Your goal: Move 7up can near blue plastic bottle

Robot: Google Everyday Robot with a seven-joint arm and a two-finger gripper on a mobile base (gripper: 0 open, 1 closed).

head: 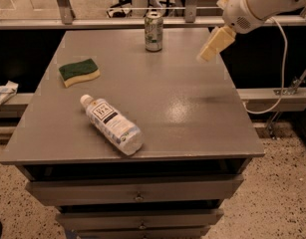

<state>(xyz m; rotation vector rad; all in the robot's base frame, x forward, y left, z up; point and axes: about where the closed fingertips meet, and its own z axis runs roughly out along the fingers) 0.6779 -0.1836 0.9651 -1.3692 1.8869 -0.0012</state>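
Since the can (153, 31) stands at the far edge, the gripper (212, 46), near the far right corner (released), should approach squarely.

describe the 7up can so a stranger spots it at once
On the grey drawer table, look at the middle of the far edge, left of where the gripper hovers. The 7up can stands upright there, silver and green, while the blue plastic bottle lies on its side near the front and the sponge is flat.
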